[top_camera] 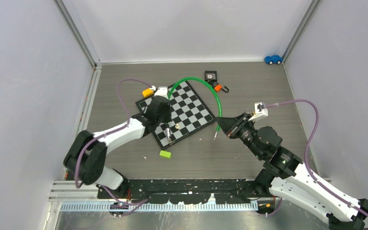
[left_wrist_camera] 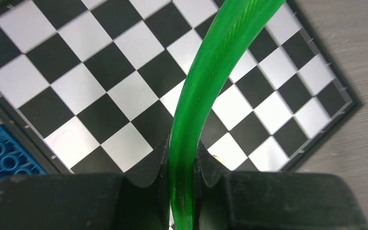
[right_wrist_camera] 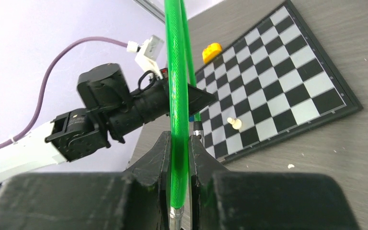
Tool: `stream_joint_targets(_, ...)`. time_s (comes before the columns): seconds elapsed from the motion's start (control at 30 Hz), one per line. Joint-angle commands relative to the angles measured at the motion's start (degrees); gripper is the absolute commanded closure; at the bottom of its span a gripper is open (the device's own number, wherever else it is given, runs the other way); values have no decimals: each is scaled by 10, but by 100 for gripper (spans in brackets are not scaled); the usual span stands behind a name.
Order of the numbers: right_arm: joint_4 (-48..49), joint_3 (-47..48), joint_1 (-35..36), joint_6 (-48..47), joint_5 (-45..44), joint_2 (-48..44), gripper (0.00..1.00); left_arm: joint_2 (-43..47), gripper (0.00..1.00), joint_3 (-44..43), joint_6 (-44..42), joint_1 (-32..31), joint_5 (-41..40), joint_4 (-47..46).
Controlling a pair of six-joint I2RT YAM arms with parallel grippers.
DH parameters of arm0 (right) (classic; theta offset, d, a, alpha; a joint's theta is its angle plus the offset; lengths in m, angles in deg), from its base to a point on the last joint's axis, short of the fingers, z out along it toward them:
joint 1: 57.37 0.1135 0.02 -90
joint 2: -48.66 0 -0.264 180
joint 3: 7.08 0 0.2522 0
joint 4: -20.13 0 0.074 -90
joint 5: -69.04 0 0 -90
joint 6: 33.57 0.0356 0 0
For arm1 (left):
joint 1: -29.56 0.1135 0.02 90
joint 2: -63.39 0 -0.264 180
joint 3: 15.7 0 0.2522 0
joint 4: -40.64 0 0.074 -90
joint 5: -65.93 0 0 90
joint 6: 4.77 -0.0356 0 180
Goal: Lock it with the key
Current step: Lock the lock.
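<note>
The green plastic cable (left_wrist_camera: 206, 86) looks glossy and translucent; the black-and-white chequered board (left_wrist_camera: 100, 96) below it shines; the grey wood-grain tabletop (top_camera: 249, 158) is matt.

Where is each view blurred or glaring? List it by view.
Left wrist: chessboard soft, sheen on its white squares; green cable fairly crisp. Right wrist: near black fingers blurred, board beyond sharp. Top external: even light, sharp throughout.

A robot lab cell — white panel walls (top_camera: 24, 72) in aluminium framing (top_camera: 78, 34) around a grey tabletop (top_camera: 249, 86).
</note>
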Motion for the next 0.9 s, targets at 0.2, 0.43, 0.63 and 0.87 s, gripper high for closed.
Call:
stream_joint_targets(0.2,198,-23,5,7,-60,36,100,225,100,-6,171,-7,-6,41)
stream_joint_targets(0.43,293,-30,42,20,-137,117,100,271,100,-15,265,-95,-169,80)
stream_joint_targets(0.63,396,-15,116,-58,-209,194,100,255,100,-57,317,-180,-291,158)
stream_joint_targets(0.87,495,-17,214,-181,-279,261,100,293,100,-28,377,-187,-280,155)
